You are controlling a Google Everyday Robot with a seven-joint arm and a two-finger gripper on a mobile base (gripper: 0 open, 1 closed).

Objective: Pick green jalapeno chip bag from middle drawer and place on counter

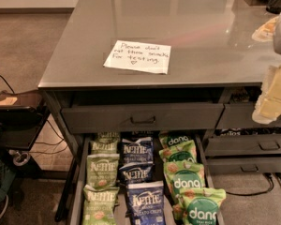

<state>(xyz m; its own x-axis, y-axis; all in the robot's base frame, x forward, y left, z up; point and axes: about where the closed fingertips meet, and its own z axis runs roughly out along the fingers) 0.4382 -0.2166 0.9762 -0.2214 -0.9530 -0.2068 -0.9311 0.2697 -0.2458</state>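
The middle drawer (77, 198) stands pulled open at the bottom of the view, packed with three columns of chip bags. The pale olive-green jalapeno Kettle bags fill its left column; one (103, 170) lies mid-column, with another in front of it (100, 204) and another behind it (104, 146). The glossy grey counter (187, 18) spreads above, with a white handwritten note (137, 56) near its front edge. My gripper (273, 97) shows as a cream-coloured shape at the right edge, level with the counter's front right corner, well up and to the right of the drawer, holding nothing I can see.
Dark blue Kettle bags (137, 151) fill the drawer's middle column, bright green dang bags (185, 177) the right one. A shut drawer (143, 117) sits above. Narrower drawers (253, 145) are at right. A dark stand (16, 121) and floor cables are at left.
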